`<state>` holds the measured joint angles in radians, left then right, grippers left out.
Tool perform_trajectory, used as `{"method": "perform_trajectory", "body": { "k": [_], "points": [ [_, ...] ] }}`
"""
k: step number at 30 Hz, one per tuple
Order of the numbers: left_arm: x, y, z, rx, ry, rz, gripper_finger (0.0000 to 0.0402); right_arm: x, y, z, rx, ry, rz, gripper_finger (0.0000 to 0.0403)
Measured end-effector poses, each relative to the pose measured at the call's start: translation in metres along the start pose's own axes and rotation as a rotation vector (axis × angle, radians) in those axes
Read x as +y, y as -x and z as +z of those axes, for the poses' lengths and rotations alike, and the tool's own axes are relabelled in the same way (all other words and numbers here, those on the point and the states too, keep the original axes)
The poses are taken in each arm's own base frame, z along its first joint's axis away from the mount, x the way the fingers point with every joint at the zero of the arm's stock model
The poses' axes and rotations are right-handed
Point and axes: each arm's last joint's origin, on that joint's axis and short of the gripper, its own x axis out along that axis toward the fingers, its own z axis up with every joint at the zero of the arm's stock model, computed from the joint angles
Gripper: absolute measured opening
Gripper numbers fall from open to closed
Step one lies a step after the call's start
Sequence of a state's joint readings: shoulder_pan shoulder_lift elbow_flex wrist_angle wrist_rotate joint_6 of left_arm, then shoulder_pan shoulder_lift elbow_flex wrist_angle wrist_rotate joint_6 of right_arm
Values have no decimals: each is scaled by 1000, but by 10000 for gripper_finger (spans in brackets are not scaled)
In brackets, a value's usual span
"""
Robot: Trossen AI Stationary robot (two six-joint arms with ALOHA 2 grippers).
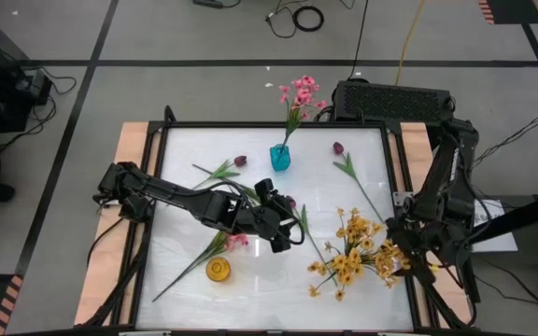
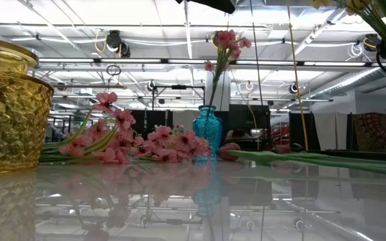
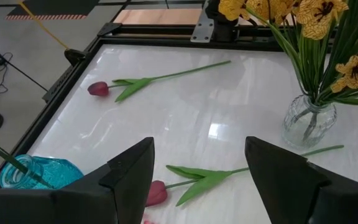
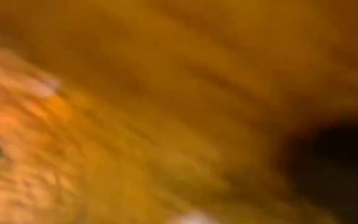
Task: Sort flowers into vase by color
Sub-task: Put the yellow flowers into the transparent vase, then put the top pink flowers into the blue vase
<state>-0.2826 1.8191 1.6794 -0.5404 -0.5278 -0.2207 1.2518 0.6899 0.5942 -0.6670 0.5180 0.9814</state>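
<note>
My left gripper [image 1: 286, 235] [image 3: 197, 180] is open above the table's middle, over a maroon tulip [image 3: 157, 193] [image 1: 292, 202] that lies flat and shows between its fingers, untouched. A second tulip [image 3: 98, 89] [image 1: 338, 147] lies toward the far right. A third tulip [image 1: 240, 161] lies left of the blue vase [image 1: 279, 157] [image 2: 208, 127], which holds a pink spray [image 1: 299, 93]. Another pink spray [image 1: 236, 241] [image 2: 146, 144] lies beside the yellow vase [image 1: 218, 270] [image 2: 9, 107]. Yellow flowers [image 1: 353, 257] stand in a clear vase [image 3: 309, 121]. My right gripper [image 1: 407, 245] is among those blossoms, and yellow blur fills its wrist view.
The white table top is bordered by a black frame [image 1: 162, 131], with wooden strips [image 1: 129, 149] along both sides. A black box [image 1: 390, 98] sits behind the far edge. Bare surface [image 1: 269, 289] lies near the front edge, between the yellow vase and the yellow flowers.
</note>
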Motion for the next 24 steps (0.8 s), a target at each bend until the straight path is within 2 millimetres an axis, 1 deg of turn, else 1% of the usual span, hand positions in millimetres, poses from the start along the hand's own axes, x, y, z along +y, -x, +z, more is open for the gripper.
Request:
{"method": "perform_trajectory", "body": {
  "k": [4, 11, 19, 21, 24],
  "points": [
    [0, 0, 0, 0, 0, 0, 258, -2, 17, 8, 113, -95, -49, 325],
    [0, 0, 0, 1, 0, 0, 258, -9, 57, 30, 179, -170, -247, 308],
    [2, 0, -8, 78, -44, 18, 258, -21, 94, 55, 25, -219, -404, 283],
    [3, 1, -11, 105, -65, 37, 258, -21, 100, 61, -62, -232, -402, 276],
    [8, 1, -17, 158, -103, 89, 258, -21, 107, 71, -194, -191, -409, 266]
  ]
}}
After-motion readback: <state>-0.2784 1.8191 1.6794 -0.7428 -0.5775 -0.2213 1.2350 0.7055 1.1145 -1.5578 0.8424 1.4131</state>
